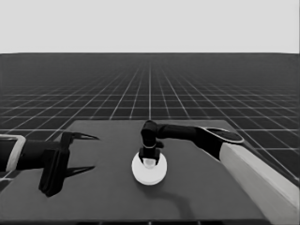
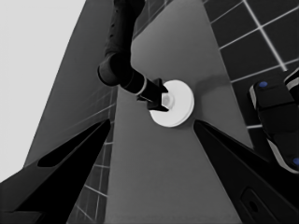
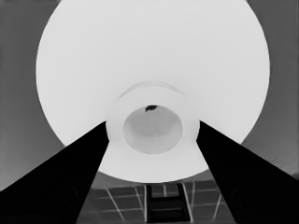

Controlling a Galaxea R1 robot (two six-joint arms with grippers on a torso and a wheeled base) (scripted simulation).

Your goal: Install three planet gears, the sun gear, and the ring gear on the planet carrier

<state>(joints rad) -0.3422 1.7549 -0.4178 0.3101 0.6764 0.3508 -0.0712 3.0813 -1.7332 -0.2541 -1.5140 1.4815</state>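
1. The right hand (image 1: 149,157) is at the middle of the tabletop (image 1: 197,187). Its two fingers are closed on the raised middle bump of the larger round part (image 1: 149,169).
2. The left hand (image 1: 79,153) waits over the left end, wide open and holding nothing.

Even, dim light; soft shadow on the table (image 1: 197,187); slight blur.

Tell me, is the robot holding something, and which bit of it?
Yes. The right gripper is shut on the larger round part, pinching its raised centre hub between both fingers. The left gripper, at the table's left end, is open and holds nothing.
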